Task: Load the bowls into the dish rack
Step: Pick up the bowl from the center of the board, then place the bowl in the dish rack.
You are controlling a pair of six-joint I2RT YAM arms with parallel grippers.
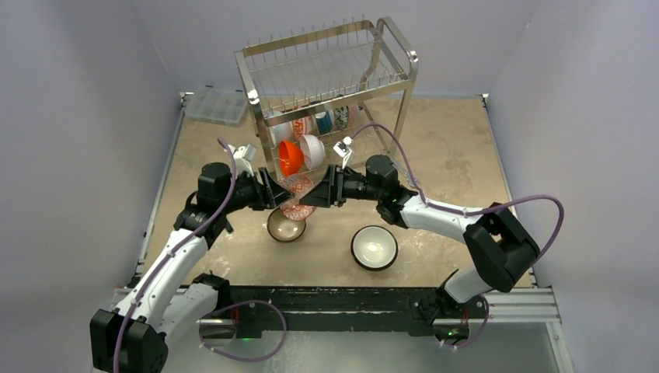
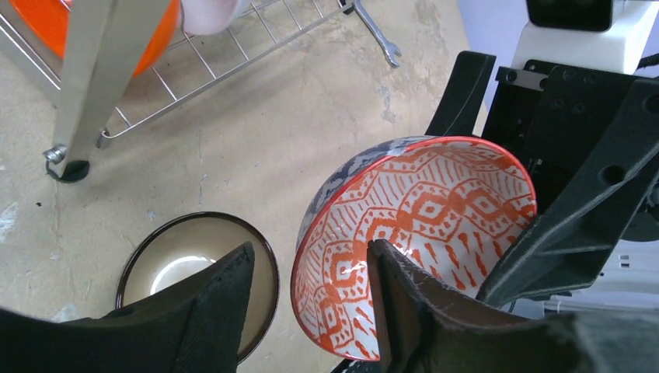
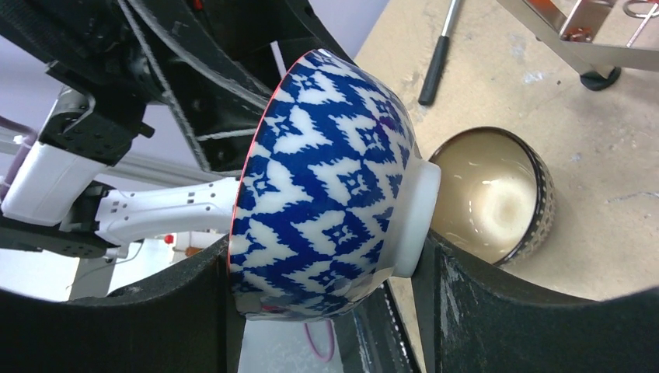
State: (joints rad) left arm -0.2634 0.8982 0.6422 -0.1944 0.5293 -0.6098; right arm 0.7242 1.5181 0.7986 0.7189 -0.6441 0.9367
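Patterned bowl: blue-and-white outside, red-and-white diamonds inside, red rim; tipped on edge in the air, just near of the dish rack.
Right gripper: pinching it, one finger at the rim, one on the white foot.
Left gripper: spread, straddling its rim.
Table: two dark-outside bowls, left and right.
Rack's lower tier: orange bowl, white bowl.

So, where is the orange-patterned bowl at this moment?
The orange-patterned bowl is at the centre of the top view, held up between the left gripper and the right gripper, just in front of the dish rack and above a dark-rimmed bowl.
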